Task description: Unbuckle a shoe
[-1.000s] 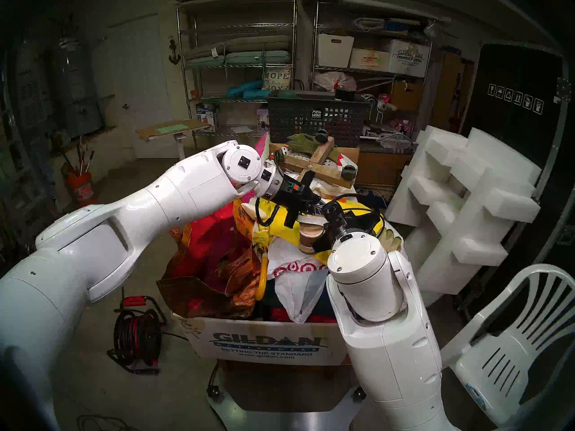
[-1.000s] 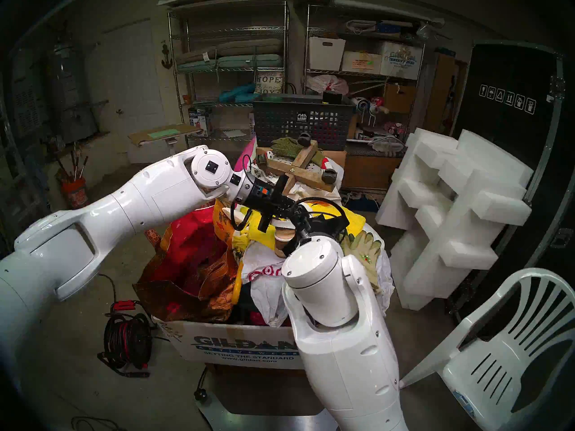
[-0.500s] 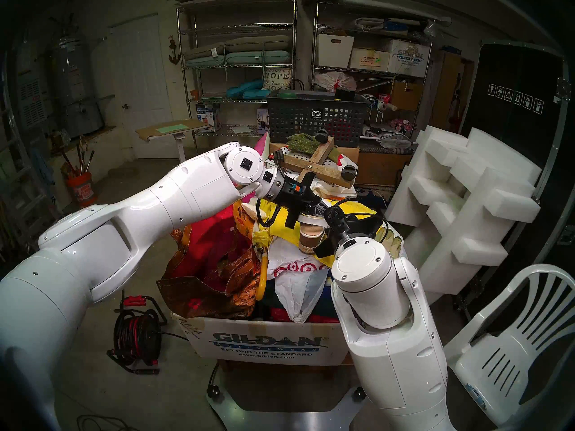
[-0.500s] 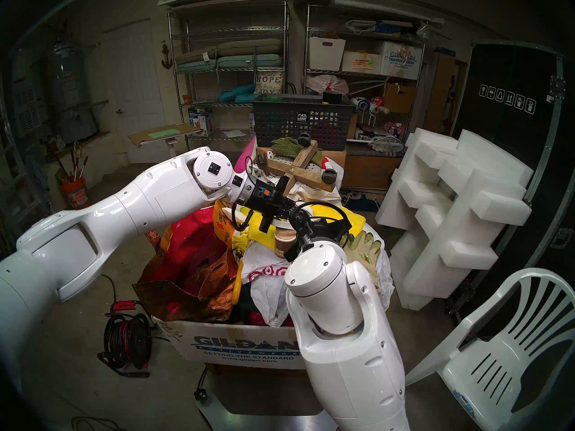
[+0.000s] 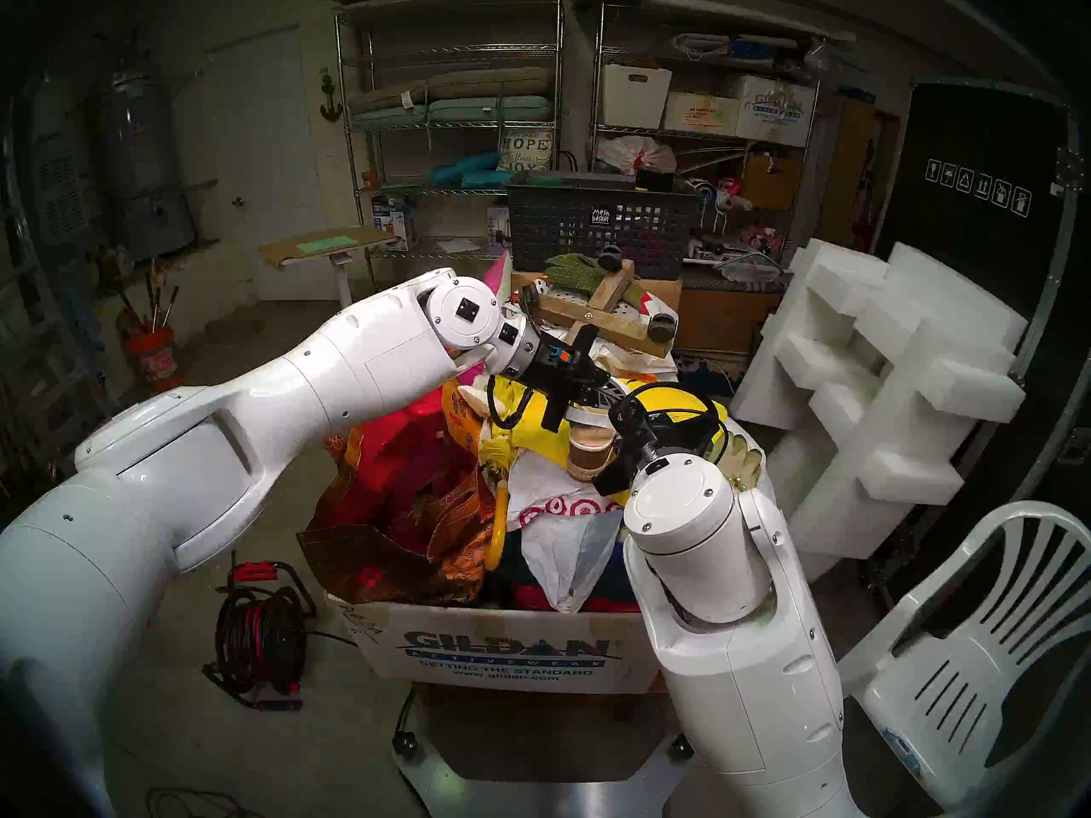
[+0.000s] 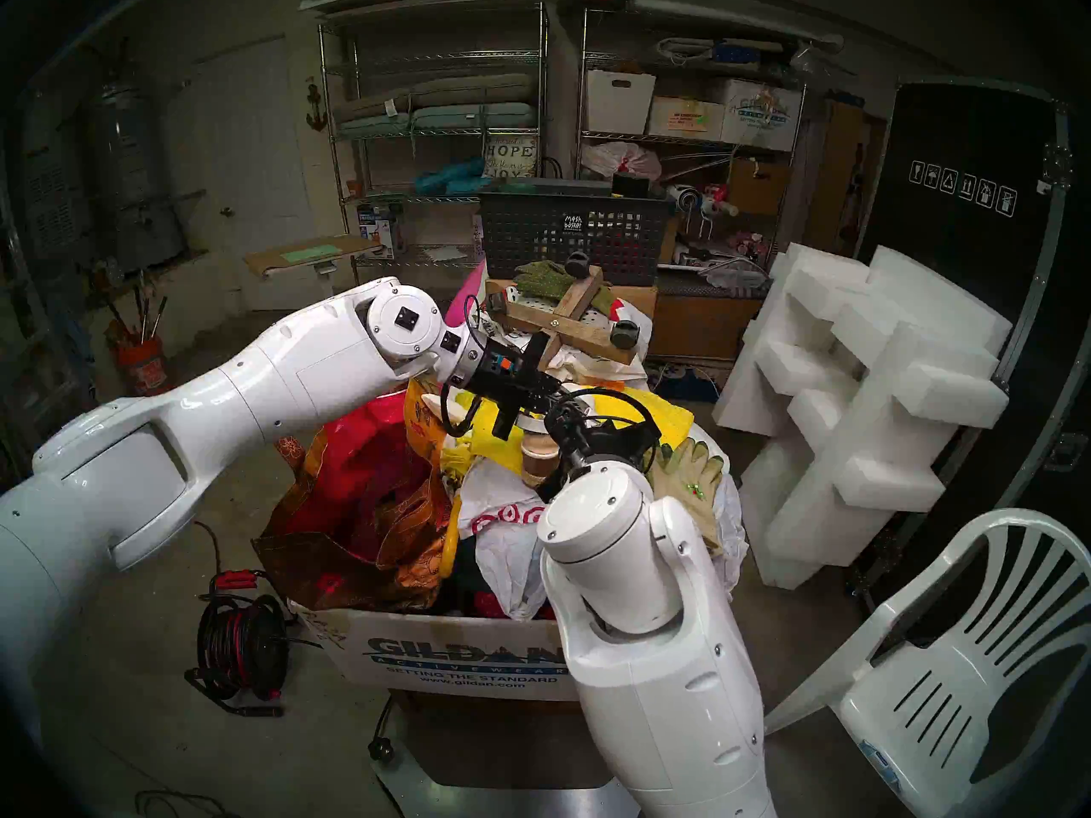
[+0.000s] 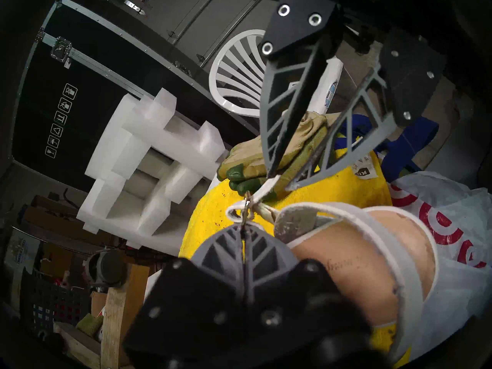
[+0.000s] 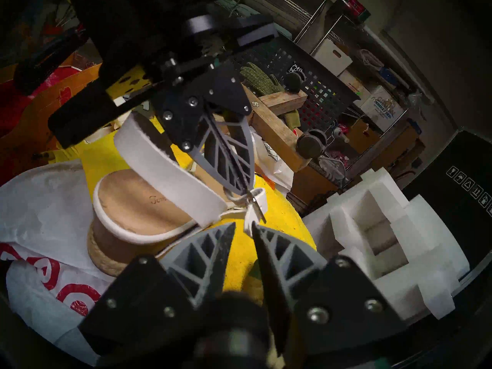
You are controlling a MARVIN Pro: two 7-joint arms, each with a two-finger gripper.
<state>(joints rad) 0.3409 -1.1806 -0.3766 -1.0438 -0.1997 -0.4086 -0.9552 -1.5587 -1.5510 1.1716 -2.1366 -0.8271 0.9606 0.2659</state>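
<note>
Above the yellow towel [image 8: 282,235], the left pincer [image 8: 246,188] pinches the white wedge sandal's [image 8: 149,200] metal buckle [image 8: 257,206]; the right pincer [image 8: 243,228], spread, brackets the thin white strap tip [image 8: 250,219]. Close there, pull steadily.

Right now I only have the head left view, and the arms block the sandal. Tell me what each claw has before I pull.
Observer: The left wrist view shows the left claw shut on the metal buckle.
Operator: Give me the right claw.
Observer: In its own wrist view, the right claw has its tips a little apart. The strap end sits between them and does not look clamped.
Operator: Say whether that end is out of the buckle.
Observer: Not yet. In both wrist views it looks threaded through the buckle, hanging down from it toward the right claw.
</note>
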